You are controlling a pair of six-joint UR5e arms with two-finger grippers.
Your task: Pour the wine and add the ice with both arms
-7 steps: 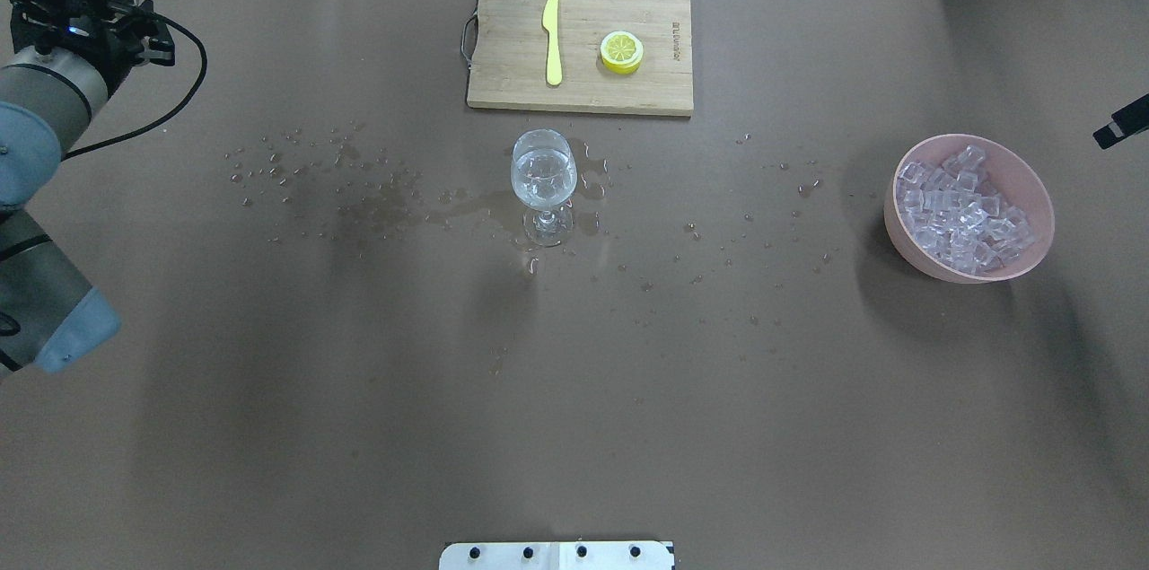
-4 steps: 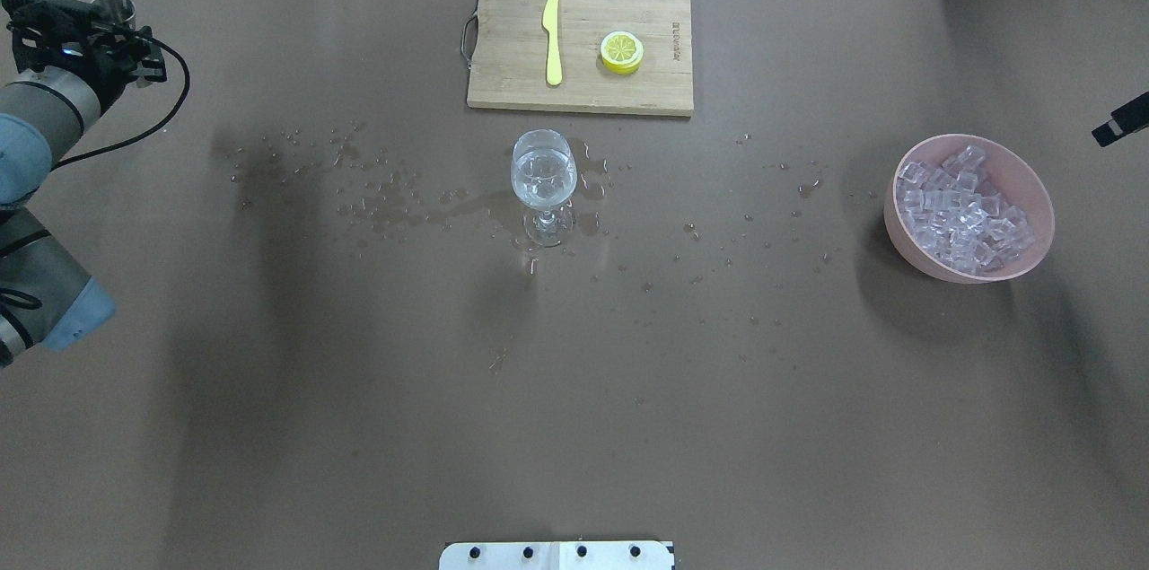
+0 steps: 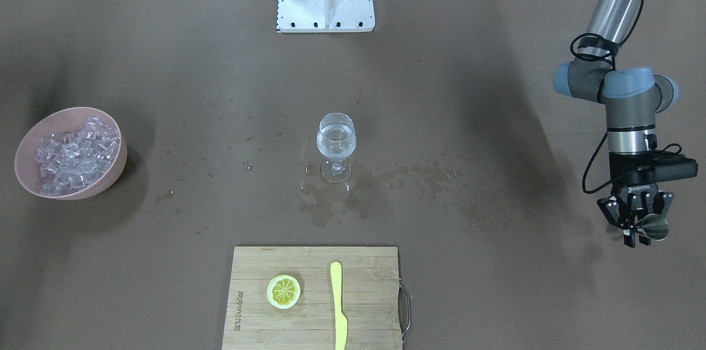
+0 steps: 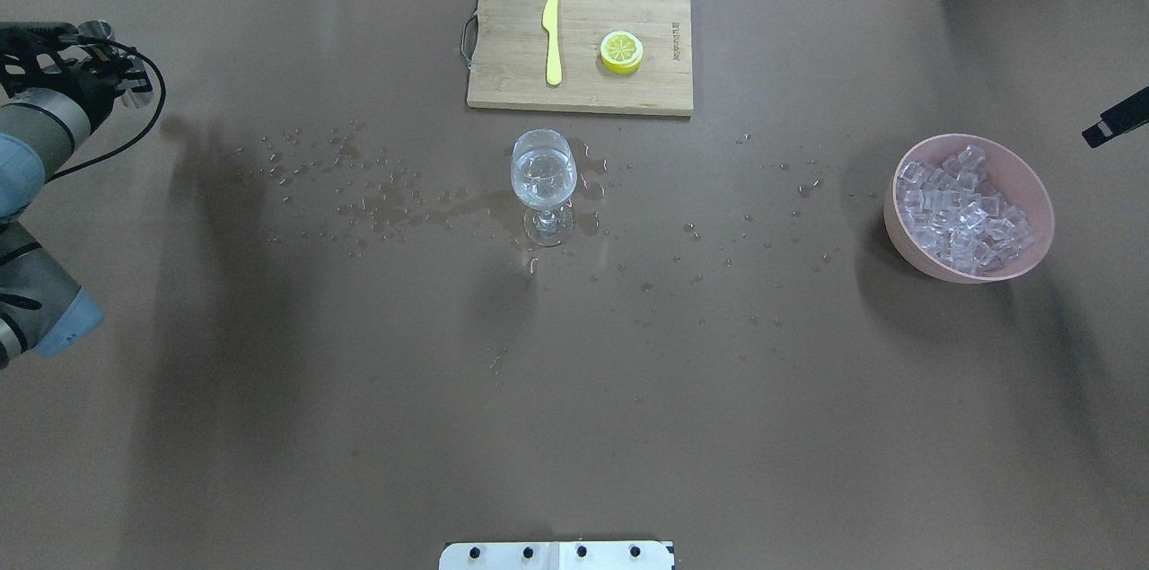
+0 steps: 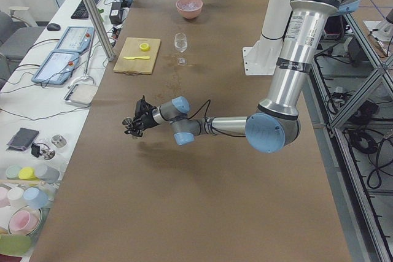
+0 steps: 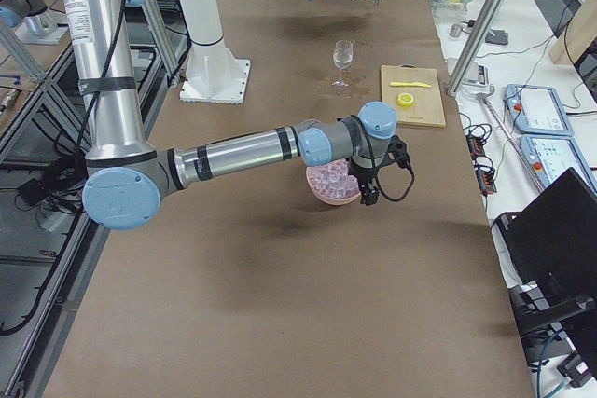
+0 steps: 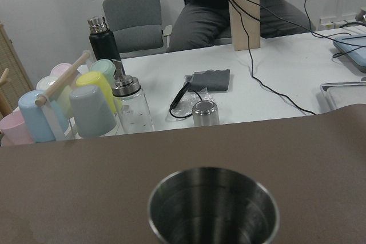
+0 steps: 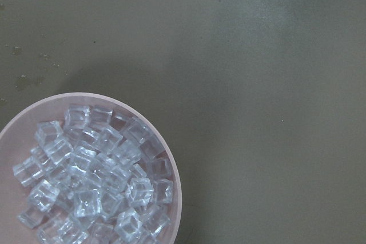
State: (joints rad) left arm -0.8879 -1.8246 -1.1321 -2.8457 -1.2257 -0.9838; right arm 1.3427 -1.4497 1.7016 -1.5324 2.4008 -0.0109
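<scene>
The wine (image 4: 542, 179) sits in the wine glass (image 4: 542, 186) at mid-table, unmoved, as does the ice (image 4: 959, 211) heaped in the pink bowl (image 4: 1034, 177). Since a second ago the left gripper (image 3: 637, 229), clamped on a steel cup (image 3: 655, 227), has drawn farther toward the table's end, well apart from the glass. Spilled drops (image 4: 377, 197) lie between them. Beyond the glass, a cutting board (image 4: 580, 90) carries a yellow knife (image 4: 552, 38) and a lemon slice (image 4: 621, 51). The right gripper (image 6: 367, 191) hangs just beside the bowl; its jaws are parted.
</scene>
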